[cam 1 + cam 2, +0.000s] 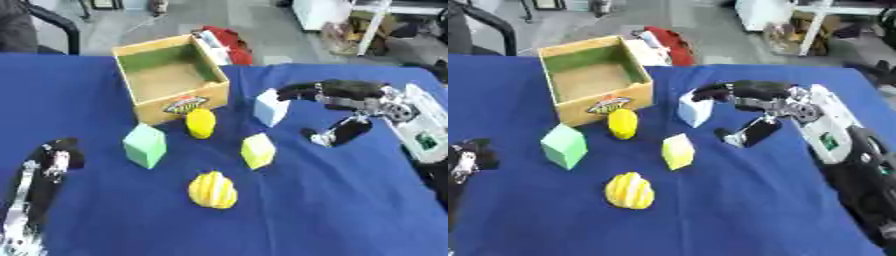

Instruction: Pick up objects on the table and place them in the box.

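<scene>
Closest to me, my left hand (pixel 54 159) sits idle at the lower left of the blue tablecloth (pixel 332 210), dark fingers pointing up; I cannot tell from here whether they are relaxed or curled. Just ahead, near the middle of the cloth, lies a yellow ribbed fruit-shaped piece (pixel 213 190), on its own and apart from everything else. Beyond it I see two blocks: a green block (pixel 145 145) to the left and a yellow-green block (pixel 258 150) to the right, both standing tilted on the cloth and well apart from one another. Between them and a little farther back is a smooth yellow lemon-shaped piece (pixel 200 123), just in front of the box's labelled wall, though I cannot tell whether it touches. To the right, my right hand (pixel 741 112) comes in from the right side, fingers spread wide: the upper fingers reach over toward a pale blue block (pixel 693 111) and hover above it, while the thumb hangs lower, clear of the block, so nothing is gripped. Farthest back stands the wooden box (pixel 179 106), open at the top, green on its inner walls, with nothing I can see inside it.
</scene>
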`<state>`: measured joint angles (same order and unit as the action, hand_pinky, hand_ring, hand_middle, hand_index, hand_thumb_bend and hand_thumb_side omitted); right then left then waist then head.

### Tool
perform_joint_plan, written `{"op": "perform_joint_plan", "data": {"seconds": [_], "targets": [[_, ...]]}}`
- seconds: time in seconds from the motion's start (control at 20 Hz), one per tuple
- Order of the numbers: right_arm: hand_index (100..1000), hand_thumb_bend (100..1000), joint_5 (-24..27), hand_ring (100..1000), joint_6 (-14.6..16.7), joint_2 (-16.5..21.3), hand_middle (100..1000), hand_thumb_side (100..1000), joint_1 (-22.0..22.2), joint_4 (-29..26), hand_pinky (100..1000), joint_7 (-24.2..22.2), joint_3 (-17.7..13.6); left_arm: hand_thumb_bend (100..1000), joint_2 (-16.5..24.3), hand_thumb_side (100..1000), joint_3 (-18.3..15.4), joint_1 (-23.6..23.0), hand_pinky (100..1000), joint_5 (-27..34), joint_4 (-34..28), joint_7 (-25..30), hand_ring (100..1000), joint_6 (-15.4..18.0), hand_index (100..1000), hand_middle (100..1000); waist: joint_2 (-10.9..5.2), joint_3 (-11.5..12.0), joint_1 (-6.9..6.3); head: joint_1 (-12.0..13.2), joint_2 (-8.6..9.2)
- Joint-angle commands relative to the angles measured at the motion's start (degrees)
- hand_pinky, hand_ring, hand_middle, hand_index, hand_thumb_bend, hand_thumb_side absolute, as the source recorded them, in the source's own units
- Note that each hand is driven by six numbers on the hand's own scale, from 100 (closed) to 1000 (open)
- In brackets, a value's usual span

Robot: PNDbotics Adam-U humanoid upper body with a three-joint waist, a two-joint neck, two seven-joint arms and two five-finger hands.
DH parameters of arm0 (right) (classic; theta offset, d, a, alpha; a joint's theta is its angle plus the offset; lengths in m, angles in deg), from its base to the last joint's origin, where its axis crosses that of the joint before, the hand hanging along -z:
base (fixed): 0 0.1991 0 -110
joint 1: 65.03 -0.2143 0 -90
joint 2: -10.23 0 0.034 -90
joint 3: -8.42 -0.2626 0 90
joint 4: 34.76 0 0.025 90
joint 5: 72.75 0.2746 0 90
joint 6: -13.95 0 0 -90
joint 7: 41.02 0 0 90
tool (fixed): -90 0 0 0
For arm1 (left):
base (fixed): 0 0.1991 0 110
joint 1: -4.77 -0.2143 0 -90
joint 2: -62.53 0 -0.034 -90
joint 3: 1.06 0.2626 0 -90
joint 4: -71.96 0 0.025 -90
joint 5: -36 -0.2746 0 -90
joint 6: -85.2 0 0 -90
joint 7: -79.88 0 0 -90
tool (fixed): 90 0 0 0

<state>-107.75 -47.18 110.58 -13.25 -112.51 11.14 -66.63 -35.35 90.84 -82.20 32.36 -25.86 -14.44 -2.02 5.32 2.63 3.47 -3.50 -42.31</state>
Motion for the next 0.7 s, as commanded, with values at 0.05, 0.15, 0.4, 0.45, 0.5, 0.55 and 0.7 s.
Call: {"op": "perform_joint_plan", "data": {"seconds": [0.05,0.15,0.4,0.45,0.5,0.55,0.7], "targets": [[1000,100,-2.4,1000,3.73,2.03,1000,193,-2.93,2.11,960,-2.55,0.07,100,1.21,712,0.08,0.25,632,-0.37,-0.53,0.21,570,0.08,723,535,-1.46,0.07,0.64,0.06,0.04],[1000,100,-4.18,1000,4.41,1.93,1000,213,-4.73,3.92,985,-2.45,0.57,100,1.25,711,0.09,0.28,632,-0.38,-0.54,0.25,570,0.08,723,535,-1.5,0.15,0.62,0.02,0.09],[1000,128,-10.37,1000,5.91,0.88,1000,265,-8.56,8.65,1000,-1.19,1.4,100,1.32,712,0.13,0.34,632,-0.4,-0.52,0.38,570,0.03,724,535,-1.51,0.36,0.57,-0.14,0.06],[1000,150,-11.94,1000,6.35,0.55,1000,275,-9.27,9.61,1000,-0.63,1.53,100,1.34,712,0.14,0.36,632,-0.41,-0.52,0.42,570,0.02,723,535,-1.5,0.4,0.56,-0.16,0.04],[1000,169,-13.59,1000,6.8,0.22,1000,284,-9.97,10.7,1000,-0.01,1.58,100,1.35,712,0.16,0.39,632,-0.42,-0.52,0.44,570,0.02,724,535,-1.49,0.45,0.56,-0.21,0.04],[1000,187,-15.16,1000,7.2,-0.15,1000,295,-10.62,11.88,1000,0.68,1.59,100,1.35,712,0.17,0.41,632,-0.43,-0.52,0.47,570,0.01,724,535,-1.48,0.49,0.56,-0.26,0.03],[1000,222,-19.69,1000,8.5,-1.38,1000,316,-12.5,15.83,1000,2.99,1.6,100,1.35,711,0.23,0.55,632,-0.43,-0.55,0.57,570,0.02,723,535,-1.37,0.69,0.54,-0.36,0.13]]}}
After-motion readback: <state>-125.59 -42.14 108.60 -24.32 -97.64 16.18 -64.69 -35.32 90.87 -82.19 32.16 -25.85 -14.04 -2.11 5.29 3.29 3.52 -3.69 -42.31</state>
